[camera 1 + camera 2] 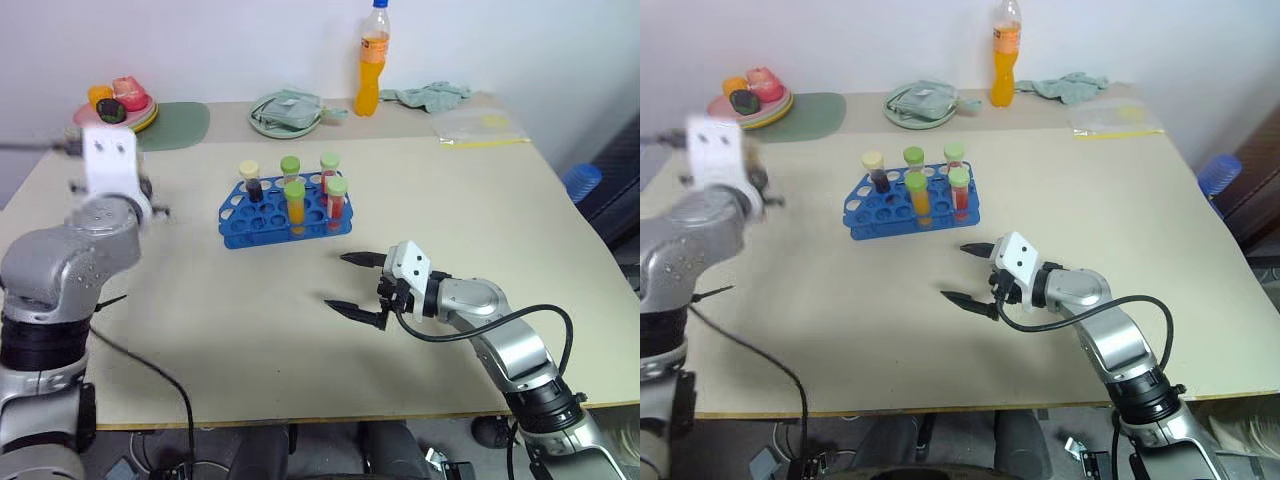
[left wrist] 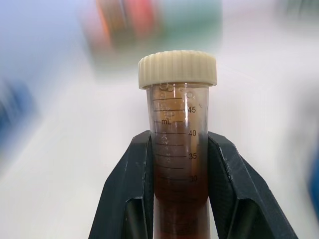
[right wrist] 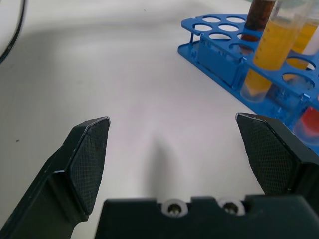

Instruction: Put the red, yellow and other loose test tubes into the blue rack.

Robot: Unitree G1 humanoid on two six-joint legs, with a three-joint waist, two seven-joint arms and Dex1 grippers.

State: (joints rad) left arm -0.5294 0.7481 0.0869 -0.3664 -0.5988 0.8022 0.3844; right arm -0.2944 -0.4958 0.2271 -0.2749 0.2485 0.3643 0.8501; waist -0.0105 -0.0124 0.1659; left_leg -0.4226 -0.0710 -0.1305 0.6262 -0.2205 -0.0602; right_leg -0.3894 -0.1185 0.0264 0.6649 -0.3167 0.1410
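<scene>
On a pale tabletop (image 1: 300,340), a blue rack (image 1: 262,222) stands near the middle, toward the far side. Five capped tubes stand upright in it: a dark tube with a cream cap (image 1: 250,180), an orange tube (image 1: 295,202), a red tube (image 1: 336,200), and two more with green caps behind them, one (image 1: 290,166) and another (image 1: 329,164). Several holes on the rack's left and near side are empty.

At the left, the left gripper (image 2: 177,164) is pinched on a brown tube with a cream cap (image 2: 177,124), its black fingers (image 2: 130,189) pressing both sides below the cap. The tube is held upright, raised off the table and well left of the rack. The background around it is smeared.

To the right and nearer, the right gripper (image 1: 357,282) hovers above bare table with its jaws spread wide and nothing between them. It points left toward the rack, which lies just beyond it.

No tube can be seen lying loose on the table. Judging by this, the task looks almost done: five tubes are racked, and the brown tube in the left gripper seems to be the last one, still to be carried to an empty hole and lowered in.

Along the far edge sit a plate of toy food (image 1: 118,112), a green mat (image 1: 175,125), a covered dish (image 1: 286,112), an orange drink bottle (image 1: 371,60) and a crumpled cloth (image 1: 430,96).
</scene>
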